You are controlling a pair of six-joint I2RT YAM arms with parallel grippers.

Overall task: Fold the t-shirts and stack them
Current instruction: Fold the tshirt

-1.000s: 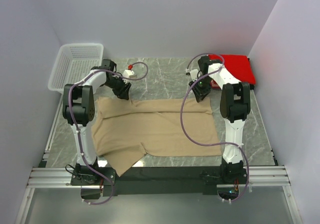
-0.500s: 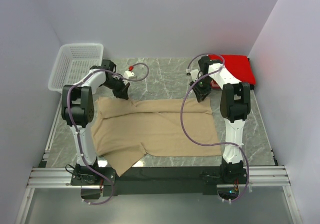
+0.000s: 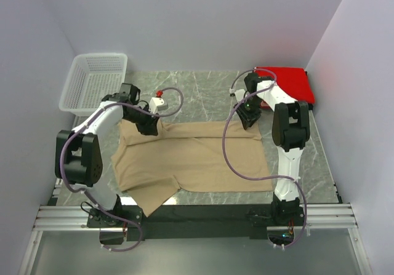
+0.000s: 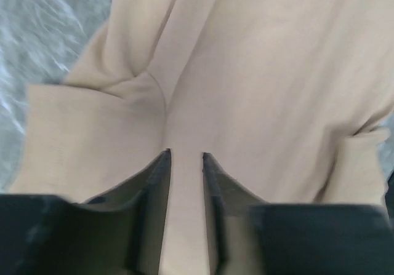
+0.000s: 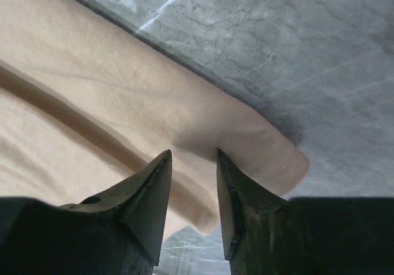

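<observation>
The tan t-shirt [image 3: 197, 155] lies spread flat across the marble table, with one sleeve folded near the front. My left gripper [image 3: 151, 124] hangs over its back left edge. In the left wrist view its jaws [image 4: 186, 155] stand a narrow gap apart, and smooth tan cloth [image 4: 246, 72] shows between and beneath them. My right gripper [image 3: 249, 118] is at the shirt's back right corner. There its open fingers [image 5: 192, 153] are just left of the stitched hem corner [image 5: 271, 158], tips touching cloth. The red t-shirt [image 3: 288, 83] lies folded at the back right.
A white mesh basket [image 3: 74, 87] stands at the back left corner. Walls close in on the left, back and right. Bare marble [image 3: 197, 93] shows behind the tan shirt, between the two arms. The right arm's cable loops over the shirt's right side.
The left arm's elbow has swung out to the left, and its gripper has come nearer, onto the shirt's back left edge. The right gripper has barely shifted.
</observation>
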